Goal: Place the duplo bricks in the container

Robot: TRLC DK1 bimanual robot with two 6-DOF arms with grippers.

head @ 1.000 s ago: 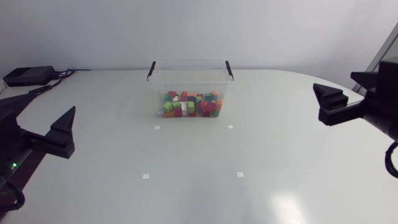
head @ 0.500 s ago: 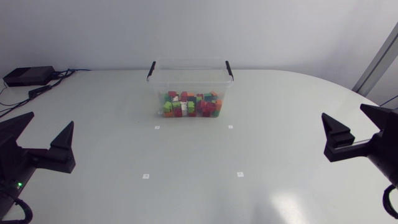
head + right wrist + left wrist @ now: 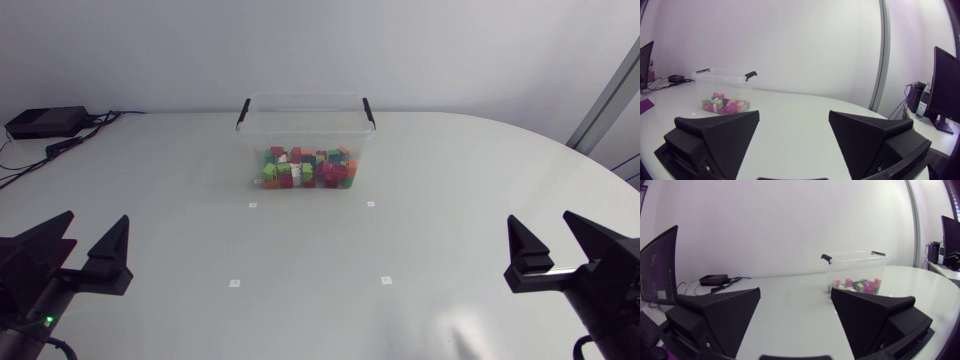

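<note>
A clear plastic container (image 3: 306, 128) with black handle clips stands at the back middle of the table, and several coloured duplo bricks (image 3: 306, 170) lie inside it. My left gripper (image 3: 82, 245) is open and empty at the front left edge. My right gripper (image 3: 558, 245) is open and empty at the front right edge. In the left wrist view the container (image 3: 856, 265) with the bricks (image 3: 856, 285) stands far ahead of the open gripper (image 3: 796, 311). In the right wrist view the container (image 3: 722, 82) and bricks (image 3: 722, 104) lie far ahead of the open gripper (image 3: 794, 131).
A black box (image 3: 45, 121) with cables lies at the back left corner of the table (image 3: 320, 250). Small white markers (image 3: 252, 205) dot the tabletop in front of the container.
Both arms have drawn back toward the front edge of the table, left and right alike. Their grippers stay open and empty. The container and bricks have not moved.
</note>
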